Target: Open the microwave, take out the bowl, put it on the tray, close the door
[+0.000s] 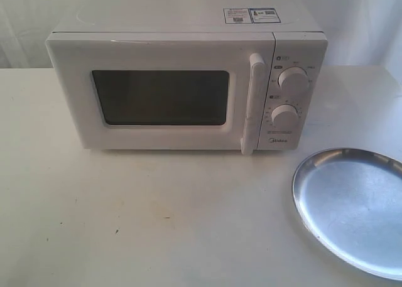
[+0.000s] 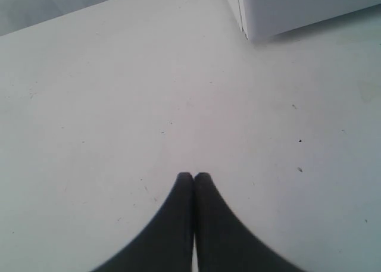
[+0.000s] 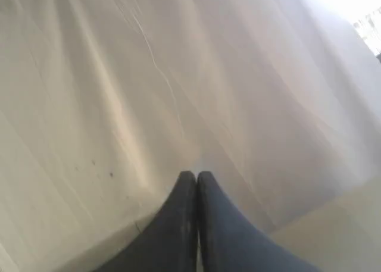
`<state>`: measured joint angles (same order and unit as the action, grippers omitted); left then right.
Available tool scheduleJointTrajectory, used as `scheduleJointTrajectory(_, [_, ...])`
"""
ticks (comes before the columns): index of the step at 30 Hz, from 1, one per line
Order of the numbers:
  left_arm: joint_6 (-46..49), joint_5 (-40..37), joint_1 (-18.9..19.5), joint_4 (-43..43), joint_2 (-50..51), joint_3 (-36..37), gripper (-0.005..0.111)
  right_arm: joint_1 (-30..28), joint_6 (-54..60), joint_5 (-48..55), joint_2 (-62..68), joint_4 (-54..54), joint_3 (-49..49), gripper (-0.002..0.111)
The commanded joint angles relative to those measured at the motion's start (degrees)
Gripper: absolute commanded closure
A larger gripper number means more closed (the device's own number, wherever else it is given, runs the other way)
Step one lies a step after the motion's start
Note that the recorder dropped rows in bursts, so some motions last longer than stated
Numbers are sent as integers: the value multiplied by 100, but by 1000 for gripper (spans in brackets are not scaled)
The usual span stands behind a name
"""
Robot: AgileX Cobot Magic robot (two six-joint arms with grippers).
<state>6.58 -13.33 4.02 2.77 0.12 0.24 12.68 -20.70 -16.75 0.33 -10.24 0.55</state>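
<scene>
Seen from my remote station, the microwave (image 1: 188, 80) stands on the white table (image 1: 157, 224) with its door (image 1: 69, 98) closed flush, the tall handle (image 1: 254, 105) just beside two knobs (image 1: 293, 80). The dark window (image 1: 160, 97) hides the inside, so I cannot tell where the bowl is. The tray (image 1: 352, 211) lies flat on the table near the microwave, front and right in the exterior view. My left gripper (image 2: 194, 175) hangs over the table, fingers pressed together. The right gripper (image 3: 197, 174), also pressed together, faces creased white cloth (image 3: 178, 75).
</scene>
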Motion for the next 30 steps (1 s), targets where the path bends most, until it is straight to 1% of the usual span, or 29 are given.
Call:
scheduleJointTrajectory(1, [-35, 0, -8, -21, -12, -24, 107, -9, -255, -2145, 196, 1086, 381, 108])
scheduleJointTrajectory(3, [-35, 0, -8, -21, -12, -24, 107, -9, -26, -2779, 842, 1683, 676, 108])
scheduleJointTrajectory(6, [-35, 0, -8, -21, -12, -24, 107, -9, 100, -2767, 2589, 2179, 1193, 108])
scheduleJointTrajectory(7, [-35, 0, -8, -21, -12, -24, 107, -9, 100, -2766, 3431, 2557, 1372, 108])
scheduleJointTrajectory(8, [-35, 0, -8, -21, -12, -24, 107, -9, -57, -2868, 4076, 3051, 1507, 108])
scheduleJointTrajectory(10, [-35, 0, -8, -21, -12, -24, 107, -9, -328, -3541, 5743, 4785, 1866, 108])
scheduleJointTrajectory(12, [-35, 0, -8, -21, -12, -24, 107, -9, -304, -4196, 6766, 5711, 2113, 108])
scheduleJointTrajectory(13, [-35, 0, -8, -21, -12, -24, 107, -9, -265, -4464, 7139, 5937, 2207, 108])
scheduleJointTrajectory(16, [-35, 0, -8, -21, -12, -24, 107, -9, -115, -5118, 8265, 6061, 2482, 108])
scheduleJointTrajectory(19, [-35, 0, -8, -21, -12, -24, 107, -9, 292, -5150, 9093, 5926, 2760, 108])
scheduleJointTrajectory(20, [-35, 0, -8, -21, -12, -24, 107, -9, 473, -5170, 9303, 5911, 2822, 108])
scheduleJointTrajectory(23, [-35, 0, -8, -21, -12, -24, 107, -9, 1557, -5321, 9827, 5843, 2944, 108])
scheduleJointTrajectory(24, [-35, 0, -8, -21, -12, -24, 107, -9, 1678, -5321, 9939, 5901, 2988, 108])
scheduleJointTrajectory(28, [-35, 0, -8, -21, -12, -24, 107, -21, 1800, -5321, 10301, 6466, 3362, 108])
scheduleJointTrajectory(30, [-35, 0, -8, -21, -12, -24, 107, -21, 1547, -5321, 10440, 6976, 3626, 108])
